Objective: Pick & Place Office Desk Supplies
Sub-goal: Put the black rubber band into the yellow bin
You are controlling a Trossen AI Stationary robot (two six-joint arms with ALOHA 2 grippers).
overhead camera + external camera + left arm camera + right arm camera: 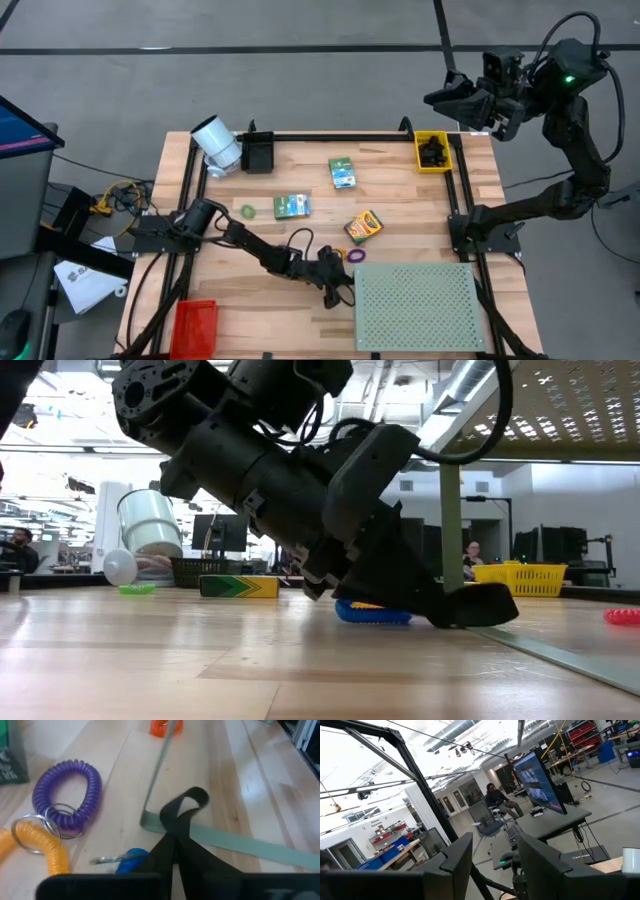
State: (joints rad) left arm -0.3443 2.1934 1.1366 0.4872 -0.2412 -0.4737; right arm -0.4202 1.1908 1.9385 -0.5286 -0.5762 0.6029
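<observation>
My left gripper (pixel 338 290) is down on the desk (pixel 270 300), right at the far-left corner of the board (pixel 420 305), and that corner is my landmark. The blue ring (pixel 131 860) lies just beside the corner, right under my gripper, its key loop pointing away from the board. My fingers (pixel 182 810) reach past it and look pressed together, their tip over the board's edge; I judge nothing is pinched yet. The purple ring (pixel 67 792) sits farther from the corner, with the orange ring (pixel 42 845) touching it. So the blue one is nearest; I'd need to back off the board. My right gripper (pixel 455 97) hangs high beyond the yellow bin (pixel 432 152), fingers spread, well apart from all this.
</observation>
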